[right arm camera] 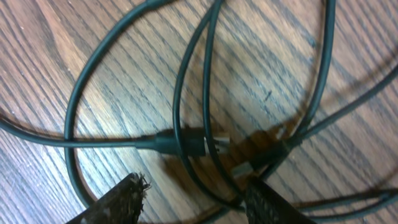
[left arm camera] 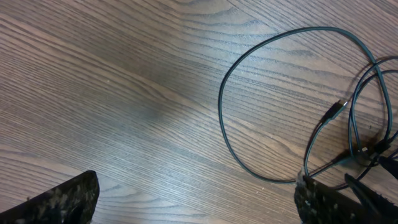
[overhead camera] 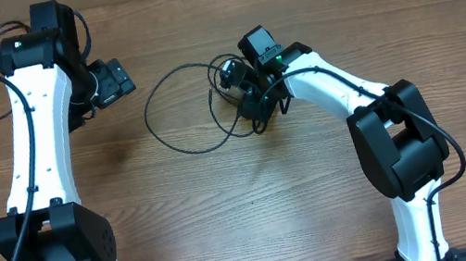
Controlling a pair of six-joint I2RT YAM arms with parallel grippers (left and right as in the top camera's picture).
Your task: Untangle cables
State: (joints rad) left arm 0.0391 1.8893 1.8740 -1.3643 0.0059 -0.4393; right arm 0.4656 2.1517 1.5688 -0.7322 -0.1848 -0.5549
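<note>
Cables (left arm camera: pixel 221 112) lying tangled mid-table (overhead camera: pixel 228 216). Right gripper (right arm camera: pixel 198 200) pitching steeply down over the knot, fingers spread, straddling 2 plugs (right arm camera: pixel 183 143), gripping nothing. Left gripper (overhead camera: pixel 116 78) hovering left of the loop, fingers wide apart, empty.

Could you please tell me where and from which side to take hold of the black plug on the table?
Grip the plug by its thick moulded body, just behind the metal tip, coming straight down from above. It lies flat on the table, so the right end effector can likely close across its short sides, though two cable strands cross it.
</note>
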